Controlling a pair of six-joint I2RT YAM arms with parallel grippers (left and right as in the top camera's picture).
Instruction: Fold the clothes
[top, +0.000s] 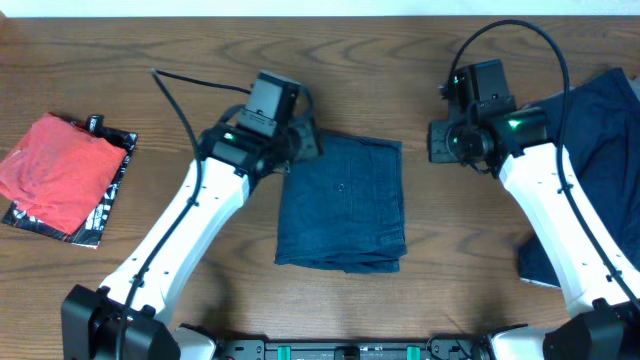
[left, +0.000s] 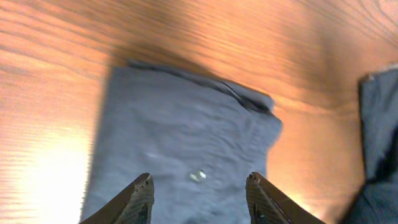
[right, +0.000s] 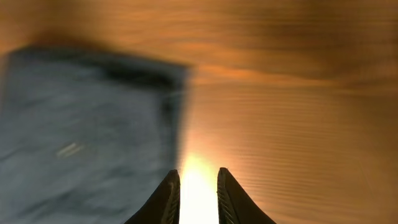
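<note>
Left gripper (left: 199, 196) is held released, its fingers (left: 140, 199) parted about halfway with nothing between them. It is poised over the far left corner of the folded shorts (left: 186, 124). From overhead, the same gripper (top: 303, 141) is seen at that corner, so the left arm is the nearer one to this piece.

The folded shorts (top: 340, 200) are laid mid-counter as a neat dark rectangle. Its long axis runs from the far edge toward the robot.

The right gripper (right: 198, 196) is carried over bare counter (right: 298, 112), just off the far right corner of the shorts. Its fingers are parted only narrowly and appear empty, though heavy blur makes this less certain.

A second navy garment (top: 600, 150) is spread loosely at the right edge, partly hidden by the right arm. It is judged the next piece, lying behind the right gripper (top: 438, 140) and well apart from the left one.

A red cloth (top: 55, 170) is left at the far left.
</note>
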